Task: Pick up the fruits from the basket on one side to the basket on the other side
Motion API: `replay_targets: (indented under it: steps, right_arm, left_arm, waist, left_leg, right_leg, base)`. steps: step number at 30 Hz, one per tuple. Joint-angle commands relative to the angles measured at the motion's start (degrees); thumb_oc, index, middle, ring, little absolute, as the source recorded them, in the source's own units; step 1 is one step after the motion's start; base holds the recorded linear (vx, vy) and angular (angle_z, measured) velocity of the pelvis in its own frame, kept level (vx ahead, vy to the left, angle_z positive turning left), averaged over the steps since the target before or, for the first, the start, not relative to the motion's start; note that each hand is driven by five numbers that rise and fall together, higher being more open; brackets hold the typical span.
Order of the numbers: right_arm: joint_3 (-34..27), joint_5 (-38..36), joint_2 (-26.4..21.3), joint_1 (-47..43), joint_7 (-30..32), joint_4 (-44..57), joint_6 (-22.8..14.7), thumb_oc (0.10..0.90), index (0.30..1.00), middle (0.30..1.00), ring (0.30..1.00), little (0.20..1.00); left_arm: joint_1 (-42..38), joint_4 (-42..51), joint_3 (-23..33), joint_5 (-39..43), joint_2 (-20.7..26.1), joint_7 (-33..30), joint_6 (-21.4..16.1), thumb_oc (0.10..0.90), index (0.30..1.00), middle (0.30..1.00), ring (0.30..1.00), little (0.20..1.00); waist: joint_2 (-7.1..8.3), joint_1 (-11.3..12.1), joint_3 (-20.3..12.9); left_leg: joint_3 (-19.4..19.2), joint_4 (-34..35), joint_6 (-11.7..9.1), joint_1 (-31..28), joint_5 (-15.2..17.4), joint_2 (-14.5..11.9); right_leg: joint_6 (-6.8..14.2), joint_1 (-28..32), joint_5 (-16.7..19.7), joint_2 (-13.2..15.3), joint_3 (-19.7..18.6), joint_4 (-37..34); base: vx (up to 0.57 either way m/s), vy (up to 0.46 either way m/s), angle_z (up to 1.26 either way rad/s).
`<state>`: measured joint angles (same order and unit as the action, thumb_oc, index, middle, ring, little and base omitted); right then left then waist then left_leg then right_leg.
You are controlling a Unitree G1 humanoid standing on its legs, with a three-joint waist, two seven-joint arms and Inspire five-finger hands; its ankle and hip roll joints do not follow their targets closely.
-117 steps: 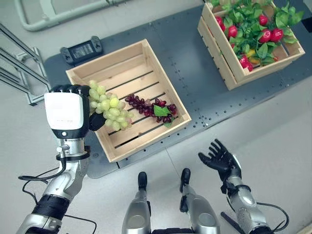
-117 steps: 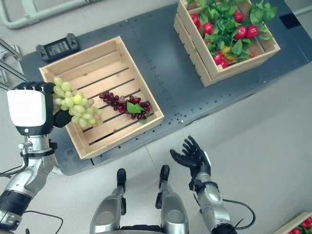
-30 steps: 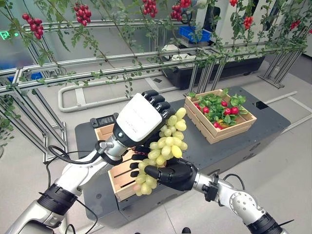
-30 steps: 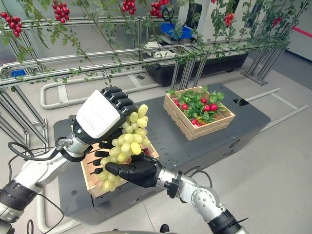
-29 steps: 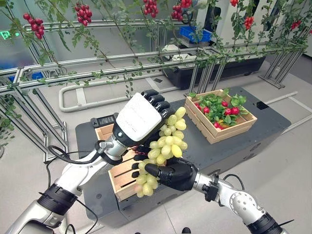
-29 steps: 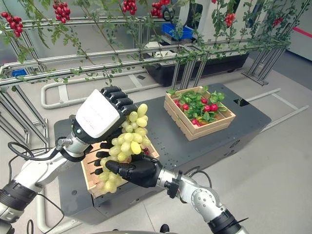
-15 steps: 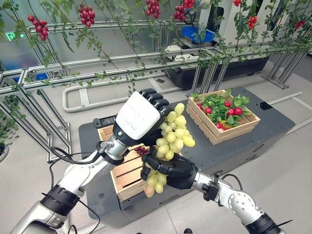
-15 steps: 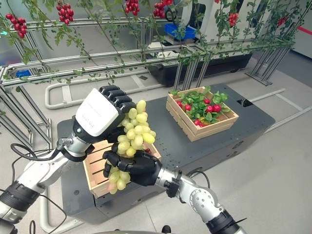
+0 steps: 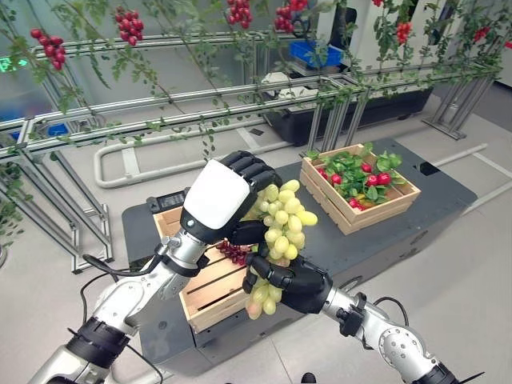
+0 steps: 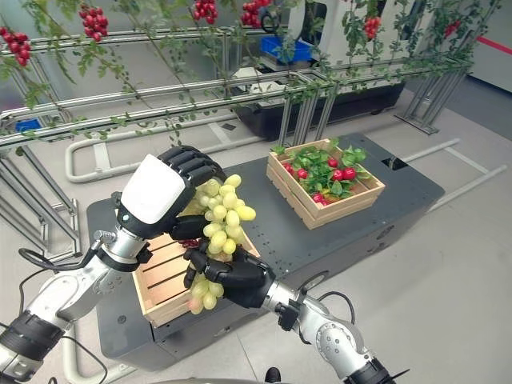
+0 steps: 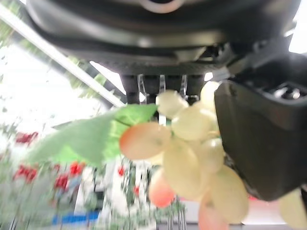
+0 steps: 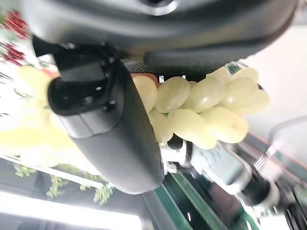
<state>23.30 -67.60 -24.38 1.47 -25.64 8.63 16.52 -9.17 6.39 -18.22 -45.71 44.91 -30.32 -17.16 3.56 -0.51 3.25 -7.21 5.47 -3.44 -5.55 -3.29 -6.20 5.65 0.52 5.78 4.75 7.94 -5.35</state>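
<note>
A bunch of green grapes hangs in the air above the near wooden crate. My left hand, white-backed, has its fingers curled round the top of the bunch. My right hand comes up from below and is curled round the lower grapes. In the left wrist view the grapes sit against the thumb, with a green leaf on their far side. The right wrist view shows grapes pressed beside that hand's thumb. Dark purple grapes lie in the near crate. The far crate holds red fruits and leaves.
Both crates stand on a dark low platform. A black device lies at the platform's back left corner. Metal rail frames hung with vines and red berry clusters run behind. Grey floor surrounds the platform.
The view has risen from looking straight down. My left hand lifted the green grapes out of the near crate. My right hand came up, was open under them, and has now curled round them.
</note>
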Motion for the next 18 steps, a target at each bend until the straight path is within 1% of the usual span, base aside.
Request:
replay_targets:
  steps: [1,4,5,6,7,8,9,10,11,12,13,14,16,17,18]
  right_arm:
    - [-11.78,-2.29,1.67,-4.91,1.59,2.92,-12.67,0.400,0.300,0.300,0.300,0.300]
    - [-12.55,-0.67,1.14,-4.93,1.94,2.98,-14.16,0.400,0.300,0.300,0.300,0.300]
    - [-13.07,-0.31,1.10,-4.96,2.11,2.98,-14.68,0.400,0.300,0.300,0.300,0.300]
    - [-13.25,0.22,1.15,-4.94,2.36,2.83,-15.28,0.400,0.300,0.300,0.300,0.300]
    - [-13.35,0.48,0.96,-5.10,2.64,2.76,-16.05,0.400,0.300,0.300,0.300,0.300]
    - [-13.47,-0.14,0.95,-5.27,2.97,2.82,-16.27,0.400,0.300,0.300,0.300,0.300]
    - [-13.48,-0.23,0.95,-5.27,3.10,2.83,-16.35,0.400,0.300,0.300,0.300,0.300]
    - [-13.47,0.30,1.41,-5.59,4.80,2.47,-17.47,0.400,0.300,0.300,0.300,0.300]
    - [-13.47,1.15,1.44,-5.88,5.61,2.07,-18.19,0.400,0.300,0.300,0.300,0.300]
    - [-13.42,2.65,1.68,-6.11,6.33,1.95,-18.48,0.400,0.300,0.300,0.300,0.300]
    - [-13.35,5.27,1.92,-6.08,6.97,1.89,-18.78,0.400,0.300,0.300,0.300,0.300]
    - [-13.14,7.83,1.88,-6.12,7.12,1.68,-18.68,0.400,0.300,0.300,0.300,0.300]
    - [-12.12,10.76,1.02,-6.69,7.59,0.65,-18.52,0.400,0.300,0.300,0.300,0.300]
    - [-11.95,11.64,0.94,-6.73,7.49,0.07,-18.81,0.400,0.300,0.300,0.300,0.300]
    - [-12.26,11.88,0.61,-6.66,7.71,-0.46,-19.22,0.400,0.300,0.300,0.300,0.300]
  left_arm:
    - [-4.08,0.09,4.62,7.53,1.41,0.62,-2.03,0.800,0.900,0.900,0.900,0.900]
    - [-3.77,0.83,5.02,10.10,1.71,1.86,-2.05,0.800,0.900,0.900,0.900,0.900]
    - [-3.32,1.14,5.26,11.25,1.18,3.45,-1.86,0.800,0.900,0.900,0.900,0.900]
    - [-3.27,1.03,5.34,12.02,1.08,4.44,-2.20,0.800,0.900,0.900,0.900,0.900]
    - [-3.18,1.05,5.29,13.20,0.96,5.70,-2.32,0.800,0.900,0.900,0.900,0.900]
    - [-2.89,0.97,4.94,13.29,0.47,6.28,-2.04,0.800,0.900,0.900,0.900,0.900]
    - [-2.88,0.95,4.90,13.36,0.42,6.43,-2.09,0.800,0.900,0.900,0.900,0.900]
    - [-2.67,0.85,4.33,15.79,0.00,8.38,-1.85,0.800,0.900,0.900,0.900,0.900]
    - [-2.42,0.70,4.31,17.04,-0.47,9.35,-2.08,0.800,0.900,0.900,0.900,0.900]
    - [-2.23,0.85,4.25,17.44,-1.20,10.50,-2.15,0.800,0.900,0.900,0.900,0.900]
    - [-2.01,1.09,4.32,19.06,-1.52,11.89,-2.48,0.800,0.900,0.900,0.900,0.900]
    - [-1.69,1.28,4.57,21.10,-1.77,13.30,-2.39,0.800,0.900,0.900,0.900,0.900]
    - [-0.66,2.14,5.39,28.75,-2.57,19.47,-3.59,0.800,0.900,0.900,0.900,0.900]
    - [-0.12,2.42,5.83,33.74,-2.73,23.03,-4.71,0.800,0.900,0.900,0.900,0.900]
    - [0.52,2.73,6.45,40.40,-3.38,27.40,-6.35,0.800,0.900,0.900,0.900,0.900]
  waist:
    - [0.00,-0.54,0.28]
    - [0.13,-0.43,0.80]
    - [0.21,-0.23,1.09]
    - [0.22,-0.15,1.14]
    - [0.34,0.09,1.12]
    - [0.23,0.37,1.11]
    - [0.22,0.42,1.11]
    - [-0.05,1.02,1.07]
    - [-0.19,1.37,1.07]
    - [-0.31,1.47,1.09]
    - [-0.35,1.55,1.16]
    - [-0.22,1.74,1.28]
    - [-0.07,2.63,1.67]
    - [-0.11,2.91,1.71]
    - [-0.35,2.95,1.71]
  left_leg:
    - [0.19,-0.47,-0.43,-1.75,4.56,-1.23]
    - [1.15,-0.47,-0.38,-1.30,4.08,-1.50]
    - [2.35,-0.47,-0.18,-1.07,3.88,-1.19]
    - [2.75,-0.47,-0.08,-0.98,3.86,-0.99]
    - [3.88,-0.47,0.18,-0.41,3.38,-0.25]
    - [6.16,-0.47,0.66,-0.11,3.50,1.05]
    - [6.30,-0.47,0.71,-0.10,3.51,1.16]
    - [10.52,-1.59,1.48,0.53,4.51,3.95]
    - [12.59,-2.96,1.98,1.07,5.39,5.67]
    - [13.17,-5.16,2.48,1.76,6.60,7.14]
    - [13.64,-6.94,2.69,2.31,7.42,8.06]
    - [14.96,-9.16,2.92,3.00,8.22,9.02]
    - [18.56,-12.30,3.60,4.29,9.19,10.98]
    - [19.10,-12.84,3.75,4.39,9.46,11.41]
    - [18.59,-12.40,3.91,4.14,9.41,11.47]
  right_leg:
    - [0.88,3.31,-4.40,-1.74,-0.36,0.35]
    - [0.48,2.88,-4.35,-2.58,-1.78,0.35]
    - [0.21,2.60,-4.38,-3.30,-3.55,0.35]
    - [0.15,2.59,-4.43,-3.43,-4.04,0.35]
    - [0.03,2.12,-4.05,-3.58,-4.96,0.35]
    - [-0.03,1.97,-3.99,-3.88,-6.19,0.35]
    - [-0.03,1.96,-3.99,-3.89,-6.30,0.35]
    - [0.02,2.02,-3.91,-4.22,-8.65,0.35]
    - [0.14,1.97,-3.76,-4.24,-9.93,0.35]
    - [0.23,2.00,-3.58,-4.05,-11.27,0.35]
    - [0.28,2.04,-3.41,-3.88,-12.13,0.35]
    - [0.33,2.05,-3.07,-3.58,-13.08,0.35]
    - [0.41,2.02,-2.27,-3.24,-15.52,0.35]
    - [0.55,2.01,-2.12,-3.08,-16.15,0.42]
    - [0.73,1.97,-1.96,-2.73,-16.13,0.45]
  base:
    - [-0.02,-0.161,-0.08]
    - [-0.03,-0.108,-0.25]
    - [-0.01,-0.074,-0.14]
    - [-0.04,-0.072,-0.32]
    - [-0.04,-0.005,-0.56]
    - [-0.04,0.007,-0.61]
    - [0.00,0.058,-0.62]
    - [0.00,0.069,-0.63]
    - [-0.01,0.140,-0.79]
    - [-0.01,0.161,-0.98]
    - [-0.02,0.188,-1.00]
    - [-0.02,0.185,-0.93]
    - [-0.05,0.245,-0.74]
    - [-0.07,0.294,-0.98]
    - [-0.05,0.187,-0.91]
